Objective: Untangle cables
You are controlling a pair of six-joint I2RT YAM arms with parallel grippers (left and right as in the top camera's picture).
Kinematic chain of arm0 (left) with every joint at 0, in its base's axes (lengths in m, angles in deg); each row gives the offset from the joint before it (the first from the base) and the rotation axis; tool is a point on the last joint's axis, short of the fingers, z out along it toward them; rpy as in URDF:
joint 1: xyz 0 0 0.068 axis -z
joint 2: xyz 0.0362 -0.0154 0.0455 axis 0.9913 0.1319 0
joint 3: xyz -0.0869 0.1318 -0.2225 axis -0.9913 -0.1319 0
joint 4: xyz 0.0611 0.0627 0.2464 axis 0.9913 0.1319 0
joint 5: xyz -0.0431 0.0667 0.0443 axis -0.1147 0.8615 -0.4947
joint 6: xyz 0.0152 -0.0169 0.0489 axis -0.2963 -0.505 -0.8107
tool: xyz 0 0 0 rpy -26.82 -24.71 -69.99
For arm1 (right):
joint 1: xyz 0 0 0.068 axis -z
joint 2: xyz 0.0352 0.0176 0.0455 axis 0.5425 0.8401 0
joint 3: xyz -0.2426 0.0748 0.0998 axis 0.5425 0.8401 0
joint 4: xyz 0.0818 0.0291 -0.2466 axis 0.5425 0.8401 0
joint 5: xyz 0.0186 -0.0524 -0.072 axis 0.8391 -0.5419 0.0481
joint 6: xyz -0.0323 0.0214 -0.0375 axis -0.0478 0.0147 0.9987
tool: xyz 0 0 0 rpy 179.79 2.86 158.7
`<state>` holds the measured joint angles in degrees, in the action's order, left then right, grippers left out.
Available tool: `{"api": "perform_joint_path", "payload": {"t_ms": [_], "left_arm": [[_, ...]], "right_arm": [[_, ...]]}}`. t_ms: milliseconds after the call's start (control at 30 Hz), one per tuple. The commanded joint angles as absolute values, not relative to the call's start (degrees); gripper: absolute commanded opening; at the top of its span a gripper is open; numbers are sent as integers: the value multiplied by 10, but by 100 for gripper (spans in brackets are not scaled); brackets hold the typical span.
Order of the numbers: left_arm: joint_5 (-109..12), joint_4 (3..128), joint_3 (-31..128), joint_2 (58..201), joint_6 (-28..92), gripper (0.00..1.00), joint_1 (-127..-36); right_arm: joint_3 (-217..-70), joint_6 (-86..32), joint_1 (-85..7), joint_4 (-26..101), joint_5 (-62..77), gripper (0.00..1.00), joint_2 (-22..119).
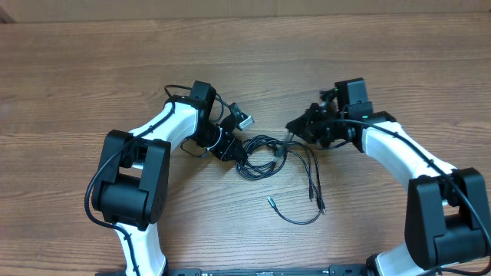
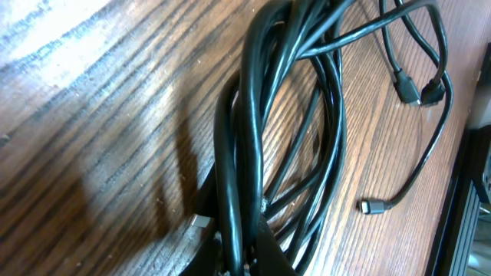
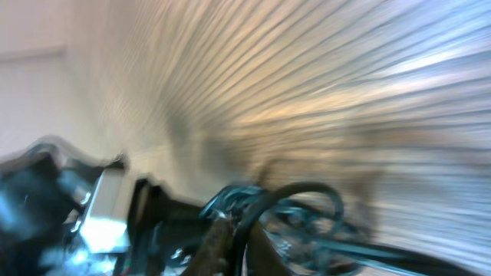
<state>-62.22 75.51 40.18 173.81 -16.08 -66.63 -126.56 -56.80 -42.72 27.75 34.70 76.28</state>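
The cables (image 1: 265,157) are seen as a knot of overlapping loops on the wooden surface (image 1: 345,46), between the two arms. Loose tails trail toward the near edge, and one of them ends in a silver-tipped plug (image 1: 271,201).

The left end effector (image 1: 230,149) is clenched on the bundle: in the left wrist view several strands are gathered together and pinched at the bottom of the frame. The right end effector (image 1: 295,126) is placed at the opposite side of the knot, and a strand is seen running up to its fingers. The right wrist view is badly smeared (nothing in it is sharp), but that end effector is nearly shut.

Several risks are judged from here:
- **Tighter knot:** many strands are gripped at once on the left, so the knot is likely to be tightened rather than opened if the arms are drawn apart.
- **Lost strand:** if the right grip is loose, the strand may be lost.
- **Snagged plug:** a trailing plug could be caught in a loop and dragged along
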Motion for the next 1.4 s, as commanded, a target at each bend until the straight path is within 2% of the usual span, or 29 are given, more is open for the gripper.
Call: {"api": "perform_joint_path", "payload": {"t_ms": [0, 33, 167, 233, 400, 467, 533, 600, 667, 700, 867, 1000, 1367], "left_arm": [[-605, 756, 389, 1743, -162, 4, -659], [-605, 756, 389, 1743, -161, 4, -659], [-605, 754, 389, 1743, -161, 4, -659], [-605, 751, 390, 1743, -161, 4, -659], [-605, 754, 398, 1743, -161, 4, -661], [-606, 773, 410, 1743, -162, 4, -664], [-611, 801, 427, 1742, -169, 4, -668], [-636, 829, 438, 1738, -214, 4, -672], [-672, 843, 441, 1735, -250, 4, -675], [-685, 844, 441, 1733, -257, 4, -677], [-737, 839, 441, 1732, -259, 4, -694], [-761, 840, 440, 1733, -256, 4, -702], [-763, 841, 435, 1733, -225, 4, -694]], "right_arm": [[-1282, -560, -417, 305, 254, 30, 742], [-1282, -559, -417, 317, 241, 39, 742], [-1282, -509, -417, 331, 252, 62, 742], [-1282, -469, -417, 333, 279, 67, 742], [-1283, -444, -403, 338, 353, 70, 742], [-1284, -435, -393, 327, 427, 68, 742], [-1284, -418, -384, 307, 510, 59, 742], [-1284, -412, -380, 293, 579, 44, 742], [-1284, -413, -380, 292, 615, 21, 742], [-1284, -413, -382, 299, 615, 15, 742], [-1283, -423, -406, 363, 568, 22, 742], [-1282, -487, -445, 392, 475, 23, 742], [-1282, -675, -562, 365, 241, 24, 743]]}}
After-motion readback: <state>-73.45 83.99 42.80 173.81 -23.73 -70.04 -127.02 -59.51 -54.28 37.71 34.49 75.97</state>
